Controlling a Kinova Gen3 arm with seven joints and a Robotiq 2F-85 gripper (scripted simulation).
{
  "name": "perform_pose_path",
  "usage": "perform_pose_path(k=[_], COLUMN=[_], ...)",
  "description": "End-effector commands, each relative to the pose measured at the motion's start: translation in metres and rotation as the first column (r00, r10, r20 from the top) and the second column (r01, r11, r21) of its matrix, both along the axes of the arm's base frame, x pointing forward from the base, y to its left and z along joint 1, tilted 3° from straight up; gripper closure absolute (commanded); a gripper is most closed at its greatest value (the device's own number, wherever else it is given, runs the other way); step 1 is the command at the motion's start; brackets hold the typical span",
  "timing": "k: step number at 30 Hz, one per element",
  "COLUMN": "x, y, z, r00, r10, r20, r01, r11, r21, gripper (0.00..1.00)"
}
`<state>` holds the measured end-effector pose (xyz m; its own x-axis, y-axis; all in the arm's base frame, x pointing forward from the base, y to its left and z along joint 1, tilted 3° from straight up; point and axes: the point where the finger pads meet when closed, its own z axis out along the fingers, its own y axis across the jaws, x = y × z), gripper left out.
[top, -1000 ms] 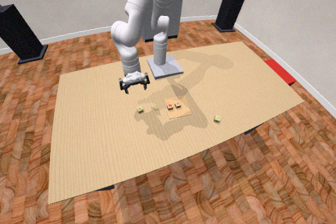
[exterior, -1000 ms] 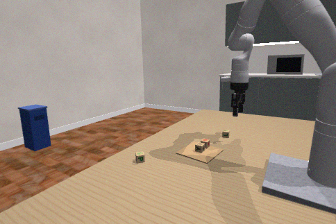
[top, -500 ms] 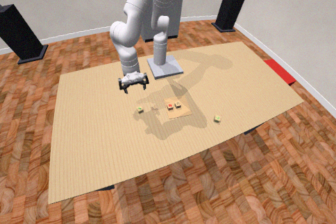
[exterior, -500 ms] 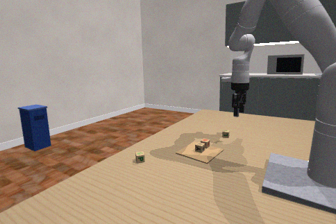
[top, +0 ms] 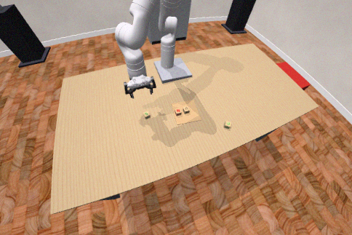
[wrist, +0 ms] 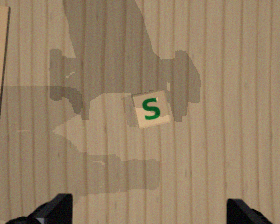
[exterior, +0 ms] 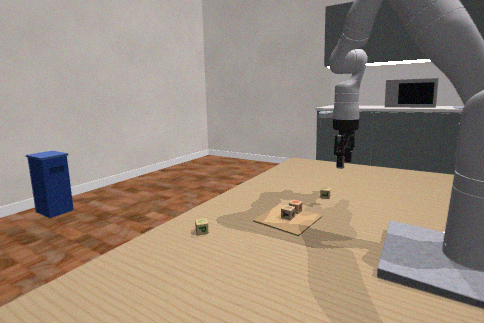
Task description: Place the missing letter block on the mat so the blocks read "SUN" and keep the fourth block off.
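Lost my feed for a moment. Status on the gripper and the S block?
Gripper open, empty, hovering above table. S block off the mat, S up, below gripper. Nothing blocking descent.

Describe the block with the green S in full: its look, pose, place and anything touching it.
The S block is a small cube, pale cream like light wood, with a bold green S on its top face. It lies flat on the bare table, turned slightly off the grain lines, apart from the mat and its two blocks. Nothing touches it but the table. The gripper hangs above it, fingers wide open and holding nothing; the arm's shadow falls partly across the block.
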<state>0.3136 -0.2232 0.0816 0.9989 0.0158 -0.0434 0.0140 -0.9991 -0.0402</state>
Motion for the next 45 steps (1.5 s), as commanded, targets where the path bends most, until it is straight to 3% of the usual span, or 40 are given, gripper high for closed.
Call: perform_pose_path(k=[1,20,23,25,27,29,45], x=[0.0,0.001,0.025,0.025,0.047,0.058,0.059], y=[0.0,0.0,-0.001,-0.001,-0.001,-0.001,-0.001], z=[0.001,0.001,0.011,0.011,0.023,0.029,0.03], r00=[1.0,1.0,0.996,0.996,0.983,0.973,0.973], r10=[0.0,0.003,0.094,0.094,0.184,0.229,0.232], r20=[0.001,0.002,0.007,0.007,0.01,0.011,0.011], r01=[0.0,-0.003,-0.094,-0.094,-0.184,-0.229,-0.232], r11=[1.0,1.0,0.996,0.996,0.983,0.973,0.973], r21=[-0.001,0.0,0.006,0.006,0.009,0.01,0.01], gripper=[0.0,0.0,0.0,0.0,0.0,0.0,0.0])
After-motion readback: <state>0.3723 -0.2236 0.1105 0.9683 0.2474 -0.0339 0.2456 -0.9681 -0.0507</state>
